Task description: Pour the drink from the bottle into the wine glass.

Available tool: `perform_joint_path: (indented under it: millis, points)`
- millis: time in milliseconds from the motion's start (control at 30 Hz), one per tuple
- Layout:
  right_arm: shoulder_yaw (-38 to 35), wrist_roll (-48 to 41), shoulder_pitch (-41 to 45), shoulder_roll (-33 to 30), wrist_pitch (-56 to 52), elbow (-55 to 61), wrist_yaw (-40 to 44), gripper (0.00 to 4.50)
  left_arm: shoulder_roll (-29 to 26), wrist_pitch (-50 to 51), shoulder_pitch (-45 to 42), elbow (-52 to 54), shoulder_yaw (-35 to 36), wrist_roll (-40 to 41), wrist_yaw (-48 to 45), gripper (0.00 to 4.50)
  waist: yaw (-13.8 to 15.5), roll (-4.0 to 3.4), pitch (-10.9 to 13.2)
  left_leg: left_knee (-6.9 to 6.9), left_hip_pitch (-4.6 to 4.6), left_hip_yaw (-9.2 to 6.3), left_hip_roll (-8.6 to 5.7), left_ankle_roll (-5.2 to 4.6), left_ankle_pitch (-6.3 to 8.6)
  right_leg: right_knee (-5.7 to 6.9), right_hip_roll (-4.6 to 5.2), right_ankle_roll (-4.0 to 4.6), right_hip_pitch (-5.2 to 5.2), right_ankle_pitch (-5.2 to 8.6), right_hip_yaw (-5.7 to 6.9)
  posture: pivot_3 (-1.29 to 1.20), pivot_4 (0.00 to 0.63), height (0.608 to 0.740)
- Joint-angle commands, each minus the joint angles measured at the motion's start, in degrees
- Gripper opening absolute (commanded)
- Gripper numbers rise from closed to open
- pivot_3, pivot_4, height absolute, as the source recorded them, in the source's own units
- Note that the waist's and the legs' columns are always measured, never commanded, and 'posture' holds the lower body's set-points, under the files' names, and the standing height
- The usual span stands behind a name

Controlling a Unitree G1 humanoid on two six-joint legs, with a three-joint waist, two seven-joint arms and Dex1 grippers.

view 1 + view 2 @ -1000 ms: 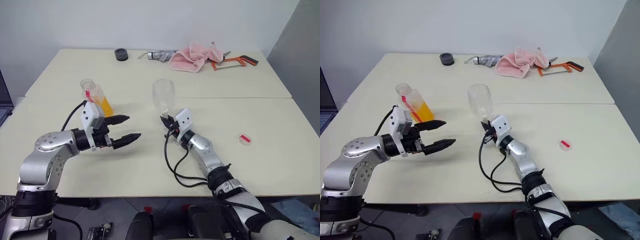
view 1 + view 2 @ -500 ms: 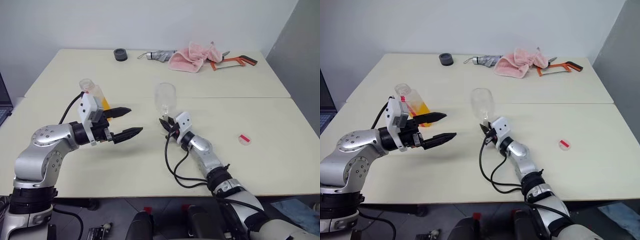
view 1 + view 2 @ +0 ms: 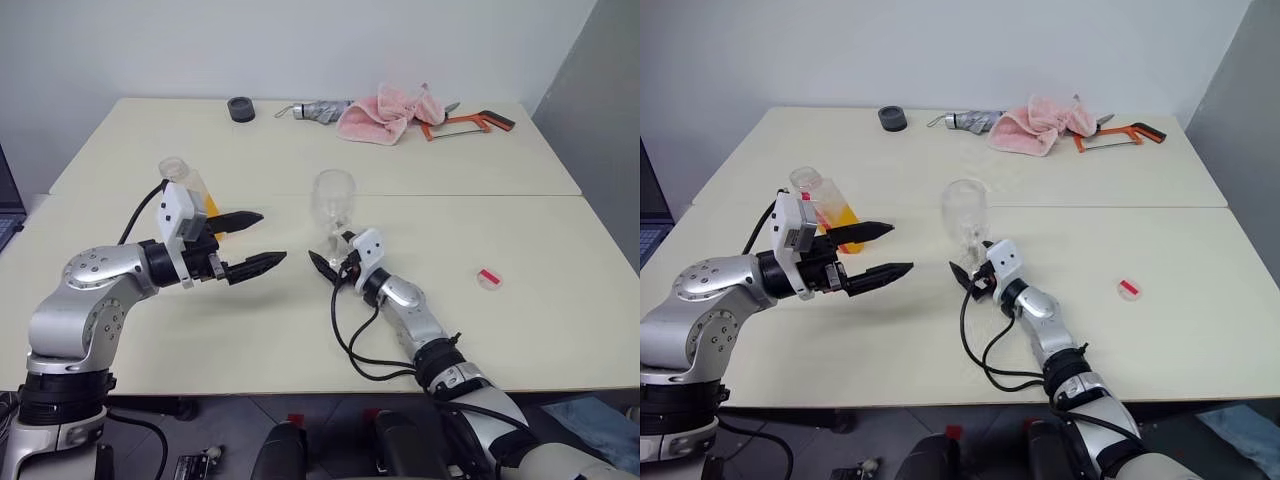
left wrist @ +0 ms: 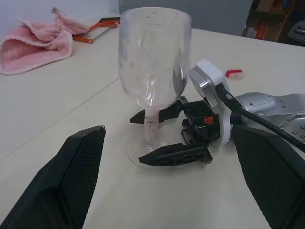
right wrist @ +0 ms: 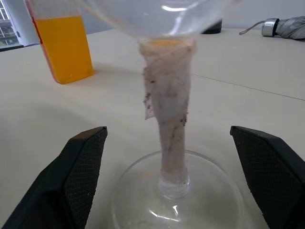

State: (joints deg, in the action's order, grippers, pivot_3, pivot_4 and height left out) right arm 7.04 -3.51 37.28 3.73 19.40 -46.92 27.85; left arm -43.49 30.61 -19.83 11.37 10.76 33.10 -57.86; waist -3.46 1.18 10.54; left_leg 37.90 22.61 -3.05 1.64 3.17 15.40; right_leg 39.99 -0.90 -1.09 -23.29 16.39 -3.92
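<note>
A pale surface [image 3: 500,230] carries every object in the scene. Largest upon it is the left hand [image 3: 253,242], raised above the surface with its two black fingers spread apart and holding nothing. The right hand [image 4: 164,134], lower and nearer the centre, lies with its fingers parted on either side of the stem of the wine glass [image 3: 333,201], not clamped on it; the right wrist view shows clear space between each finger and the stem. The glass stands upright on its round foot, and its bowl appears to contain no drink. The bottle [image 3: 190,190] stands behind the left hand, well apart from the glass, its lower part filled with the orange drink [image 5: 68,47]. Along the far edge lie a pink cloth [image 3: 390,113], a hacksaw [image 3: 470,123] and a dark tape roll [image 3: 242,108]. A small red cap [image 3: 489,278] lies to the right. By these views, pouring has not begun: the bottle must yet be grasped, brought over the glass and tipped.
</note>
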Motion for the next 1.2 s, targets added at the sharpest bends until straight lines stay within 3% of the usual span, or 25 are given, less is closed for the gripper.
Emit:
perform_joint_path:
  millis: [33,667,933,1200]
  points:
    - [-0.7,-0.6,-0.9,-0.4,-0.2,3.7,0.5,4.47,-0.1,-0.7,-0.6,2.0,0.8,0.6,0.7,4.50,0.0,0.00,0.0,0.00,0.00,0.00,0.01,0.00,0.00,0.00,0.00,0.00,0.00,0.00,0.00,0.00,0.150,0.740]
    - [0.0,-0.3,-12.2,-7.4,-10.2,22.7,3.4,4.47,1.9,-2.6,2.8,4.1,2.3,0.5,5.1,4.50,0.2,0.00,0.0,0.00,0.02,0.00,0.01,0.00,0.00,-0.01,0.00,-0.01,0.00,0.00,-0.01,0.00,0.150,0.740]
    - [0.5,-3.7,-21.9,-15.9,-20.6,43.6,8.0,4.47,6.5,-8.9,12.4,1.9,3.3,-6.1,13.7,4.50,0.4,0.00,0.0,0.00,0.04,-0.01,0.01,-0.01,0.01,-0.04,0.06,-0.02,0.02,0.01,-0.04,0.00,0.150,0.740]
    - [0.3,-13.4,-30.1,-25.8,-36.6,67.8,14.6,4.47,15.1,-16.8,18.9,-4.9,5.5,-16.5,30.8,4.50,0.7,0.01,0.0,0.04,0.03,-0.06,0.01,-0.01,0.01,-0.06,0.06,-0.03,0.03,0.02,-0.04,0.00,0.150,0.740]
